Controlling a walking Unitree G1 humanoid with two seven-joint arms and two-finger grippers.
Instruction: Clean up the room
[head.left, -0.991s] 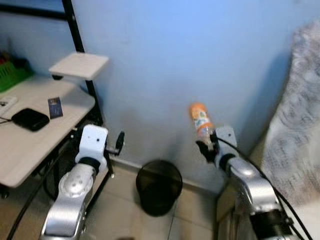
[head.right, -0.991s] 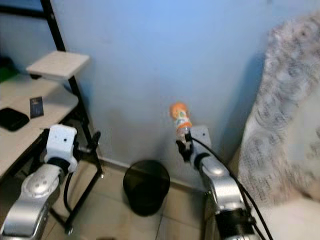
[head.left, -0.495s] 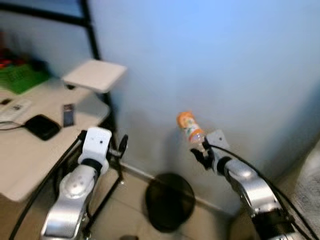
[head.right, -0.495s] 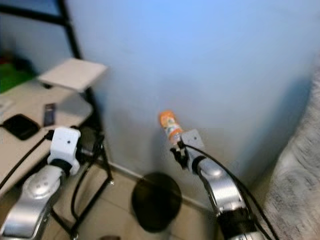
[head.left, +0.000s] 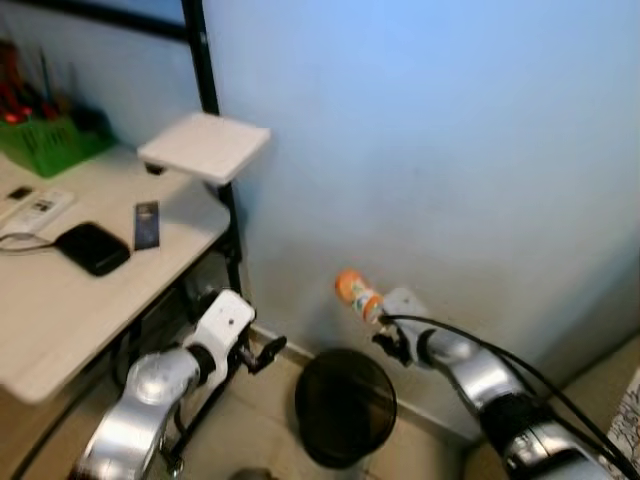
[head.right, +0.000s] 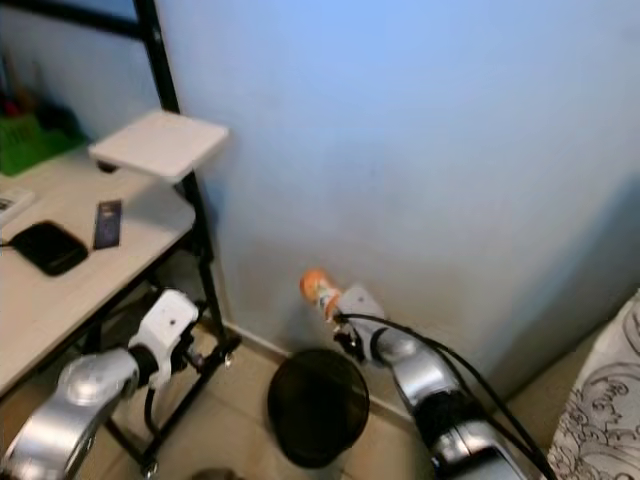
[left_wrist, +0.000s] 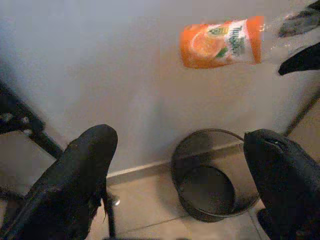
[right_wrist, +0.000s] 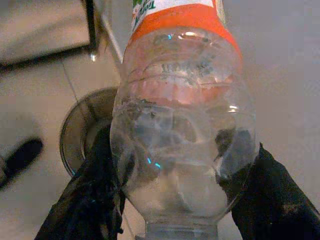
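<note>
Pale wood-topped desk (head.left: 60, 320) on a black metal frame, at the left. Lying on it: a flat black pouch or case (head.left: 91, 247), hard to tell which in this blur; just right of it a small dark card-like rectangle (head.left: 146, 224); a white remote-like item (head.left: 35, 207) toward the far left; a green plastic basket (head.left: 55, 143) at the far edge. A small white raised shelf (head.left: 205, 146) sits above the desk's far right corner.

Beige tiled floor (head.right: 240, 380). Round black mesh wastebasket (head.left: 346, 405) stands on it near the blue wall.
</note>
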